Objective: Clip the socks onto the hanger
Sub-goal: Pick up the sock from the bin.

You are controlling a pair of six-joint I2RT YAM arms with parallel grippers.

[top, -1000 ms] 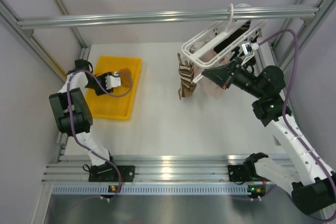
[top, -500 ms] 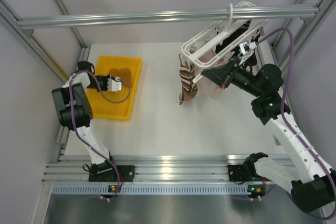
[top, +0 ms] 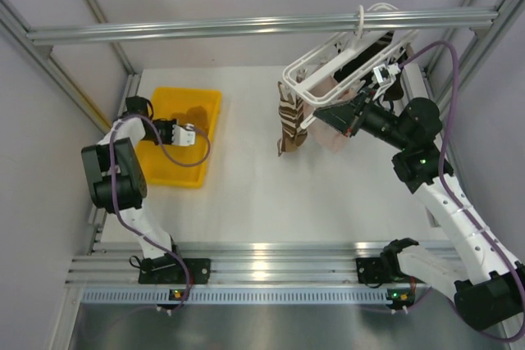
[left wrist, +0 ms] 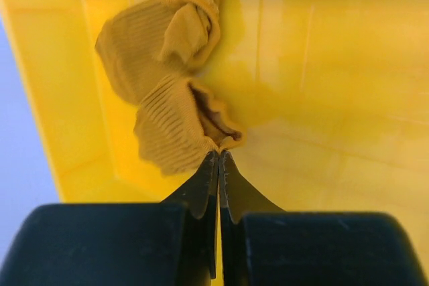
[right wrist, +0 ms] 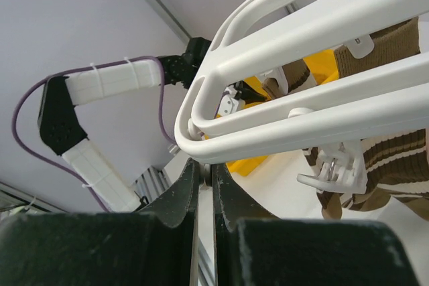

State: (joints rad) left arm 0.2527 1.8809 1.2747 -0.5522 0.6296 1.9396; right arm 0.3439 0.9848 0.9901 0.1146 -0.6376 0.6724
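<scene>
A crumpled mustard yellow sock (left wrist: 167, 92) lies in the yellow tray (top: 176, 176). My left gripper (left wrist: 219, 153) is shut on its near edge, low inside the tray (left wrist: 335, 98). The white hanger (top: 328, 59) hangs by its hook from the aluminium bar. A brown striped sock (top: 289, 125) dangles from a clip at its left end, and a pale pink sock (top: 330, 138) and a dark sock (top: 361, 59) hang further right. My right gripper (right wrist: 205, 163) is shut on the underside of the hanger's frame (right wrist: 301, 118), close to a free clip (right wrist: 335, 169).
The long aluminium bar (top: 246, 26) spans the back of the cell above the white table (top: 246, 194). Slanted frame posts stand at both sides. The left arm's purple cable (top: 193, 157) loops over the tray.
My left gripper has shut on the mustard sock's edge and shifted slightly deeper over the tray. The right gripper and the hanger have barely moved.
</scene>
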